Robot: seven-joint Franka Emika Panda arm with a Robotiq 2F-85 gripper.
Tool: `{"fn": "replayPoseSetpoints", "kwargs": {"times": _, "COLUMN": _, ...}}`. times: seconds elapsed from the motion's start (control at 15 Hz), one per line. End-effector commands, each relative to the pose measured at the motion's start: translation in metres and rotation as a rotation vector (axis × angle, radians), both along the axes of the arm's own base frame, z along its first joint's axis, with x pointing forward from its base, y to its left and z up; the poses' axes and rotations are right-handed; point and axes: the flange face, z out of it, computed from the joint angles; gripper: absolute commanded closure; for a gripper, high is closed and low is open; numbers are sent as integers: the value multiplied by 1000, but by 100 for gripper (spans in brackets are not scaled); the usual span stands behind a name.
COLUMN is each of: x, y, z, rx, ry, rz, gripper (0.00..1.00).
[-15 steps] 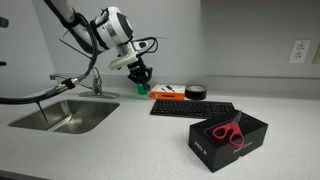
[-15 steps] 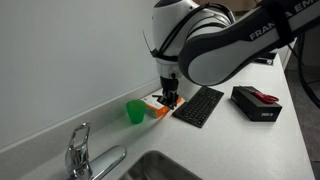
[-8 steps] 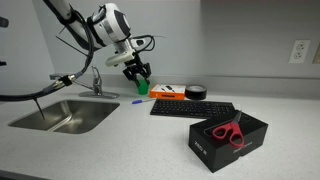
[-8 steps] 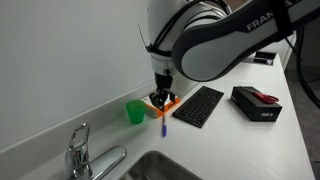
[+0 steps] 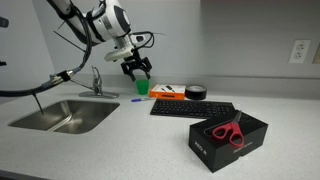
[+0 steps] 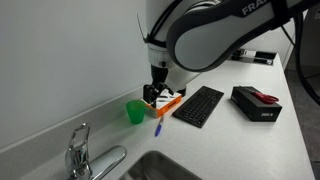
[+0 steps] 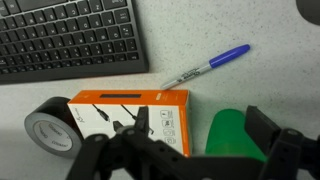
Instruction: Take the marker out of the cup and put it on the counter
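The dark blue marker (image 7: 205,66) lies flat on the light counter (image 5: 130,140), in front of the small green cup (image 5: 142,87). It shows in both exterior views as a short blue stick (image 6: 158,128) beside the cup (image 6: 135,112). My gripper (image 5: 137,68) hangs beside the cup, open, with nothing between its fingers. In the wrist view the gripper (image 7: 198,118) straddles the gap between the green cup (image 7: 235,135) and an orange box, well clear of the marker.
An orange-and-white box (image 5: 168,92) and a black disc (image 5: 194,91) sit beside the cup. A black keyboard (image 5: 193,109) lies in front of them. A black box holding red scissors (image 5: 228,138) stands nearer. The steel sink (image 5: 65,115) and faucet (image 5: 96,80) are to the side.
The jaws went from shut to open. The marker left them and now lies on the counter. The gripper rose slightly beside the cup.
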Motion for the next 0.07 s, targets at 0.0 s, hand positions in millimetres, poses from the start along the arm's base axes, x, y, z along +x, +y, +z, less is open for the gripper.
{"fn": "replayPoseSetpoints", "kwargs": {"times": 0.0, "x": 0, "y": 0, "z": 0, "rx": 0, "ry": 2, "rz": 0, "gripper": 0}}
